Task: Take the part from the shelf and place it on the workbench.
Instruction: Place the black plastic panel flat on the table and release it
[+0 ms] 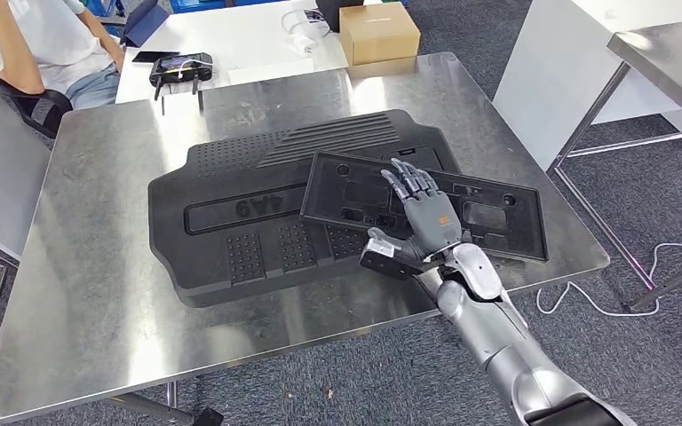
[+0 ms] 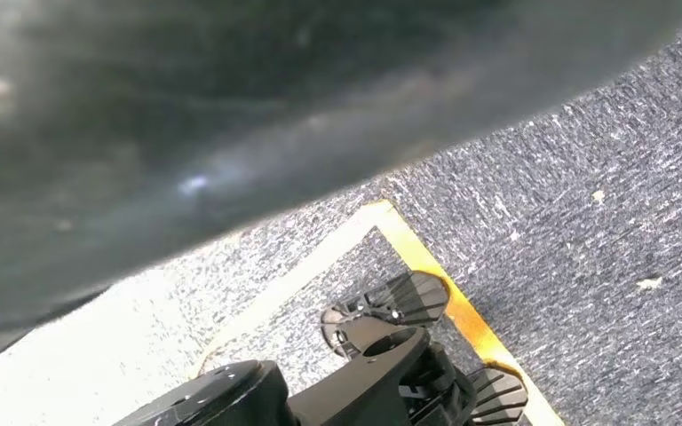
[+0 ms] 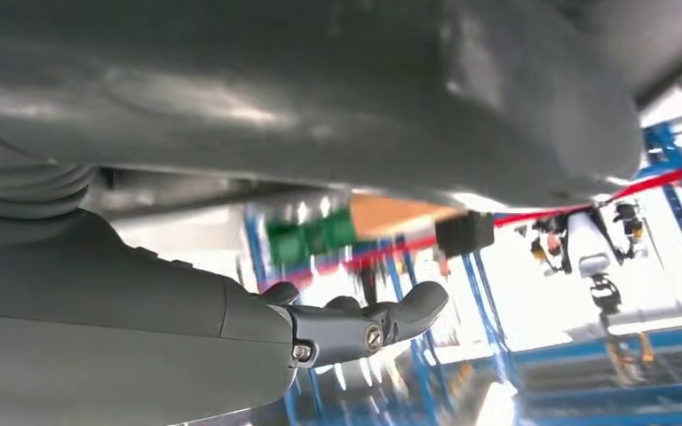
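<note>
Your right hand point(image 1: 426, 216) is raised in the air above the flat black frame part point(image 1: 488, 206), fingers stretched out and apart over it, so it reads as clear of the part rather than gripping. The right wrist view shows the thumb point(image 3: 382, 321) sticking out beneath the hand's own grey body, with the room's blue shelving beyond. The part is already on the steel workbench point(image 1: 89, 293), lying partly across the bigger black ribbed panel point(image 1: 231, 213) and tilted a bit because of that overlap, its far right corner near the bench's right edge. Judging by that, placing is nearly finished and the flat hand has already let go of the part and is moving away. Watch that it doesn't slide off the panel as you lift away. Your left hand isn't visible; the left wrist view looks down at carpet and a yellow floor line point(image 2: 448, 302). A seated person point(image 1: 27, 44) is at the far left, a cardboard box point(image 1: 378, 33) beyond the bench.
</note>
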{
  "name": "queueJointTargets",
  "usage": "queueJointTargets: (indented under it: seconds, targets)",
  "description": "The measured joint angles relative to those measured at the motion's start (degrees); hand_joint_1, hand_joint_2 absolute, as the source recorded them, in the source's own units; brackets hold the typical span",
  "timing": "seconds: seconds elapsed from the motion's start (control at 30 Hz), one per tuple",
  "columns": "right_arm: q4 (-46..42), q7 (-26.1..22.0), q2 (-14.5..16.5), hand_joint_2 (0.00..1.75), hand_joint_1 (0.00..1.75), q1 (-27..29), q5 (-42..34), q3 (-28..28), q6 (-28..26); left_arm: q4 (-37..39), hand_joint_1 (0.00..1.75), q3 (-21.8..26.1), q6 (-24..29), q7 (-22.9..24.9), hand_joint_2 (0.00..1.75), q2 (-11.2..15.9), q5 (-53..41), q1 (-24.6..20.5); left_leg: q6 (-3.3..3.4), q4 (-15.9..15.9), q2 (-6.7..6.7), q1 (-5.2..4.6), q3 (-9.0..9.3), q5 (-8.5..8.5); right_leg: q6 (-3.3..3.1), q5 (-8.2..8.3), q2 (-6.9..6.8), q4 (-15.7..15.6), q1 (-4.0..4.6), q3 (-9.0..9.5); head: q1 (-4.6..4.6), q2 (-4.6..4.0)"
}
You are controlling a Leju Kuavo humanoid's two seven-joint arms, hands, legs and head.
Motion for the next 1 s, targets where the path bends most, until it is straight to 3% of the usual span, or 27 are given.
queueJointTargets:
  seconds: [0.23,0.43,0.57,0.7,0.83,1.0]
  targets:
    - [-3.83,-1.86,1.08,0.0,0.0,1.89,-5.93,-2.26,3.05,0.0,0.0,-0.45,-0.01,-0.05,0.0,0.01,0.26,0.0,0.0,0.0,0.0,0.0,0.01,0.0,0.0,0.0,0.0,0.0,0.0,0.0,-0.01,0.0]
    - [-12.14,-3.62,3.4,0.0,0.0,5.97,-25.96,-4.41,12.45,0.0,0.0,-0.44,0.72,-0.17,0.0,0.02,1.47,0.15,0.0,-0.01,0.0,0.01,0.0,0.0,0.0,0.0,0.0,0.0,0.01,-0.01,0.0,0.0]
    - [-24.93,-3.48,5.73,0.0,0.0,12.91,-42.33,-4.28,19.01,0.0,0.0,-0.25,2.22,-1.16,0.0,0.15,3.2,0.74,-0.02,-0.03,-0.05,0.02,-0.04,-0.02,0.0,-0.04,-0.04,0.0,0.03,-0.05,-0.02,0.0]
    - [-40.28,-7.66,5.72,0.0,0.0,22.68,-52.87,-1.82,22.99,0.0,0.0,0.72,3.84,-2.68,0.0,0.38,5.12,2.16,0.01,-0.04,-0.06,0.01,-0.09,-0.17,0.0,-0.07,-0.06,-0.01,0.04,-0.11,-0.01,0.0]
    - [-52.89,-10.97,4.37,0.0,0.0,31.07,-58.35,0.38,26.63,0.0,0.0,2.27,5.09,-3.78,0.0,0.5,7.0,3.43,0.09,-0.06,0.0,0.0,-0.12,-0.29,0.01,-0.1,-0.03,-0.1,0.03,-0.08,0.0,0.0]
    - [-60.13,-11.45,3.16,0.0,0.0,35.72,-60.72,1.61,28.9,0.0,0.0,3.95,5.44,-4.27,0.0,0.73,8.16,3.99,0.1,-0.06,0.01,-0.02,-0.07,-0.31,0.02,-0.09,-0.03,-0.13,0.02,0.01,0.01,0.0]
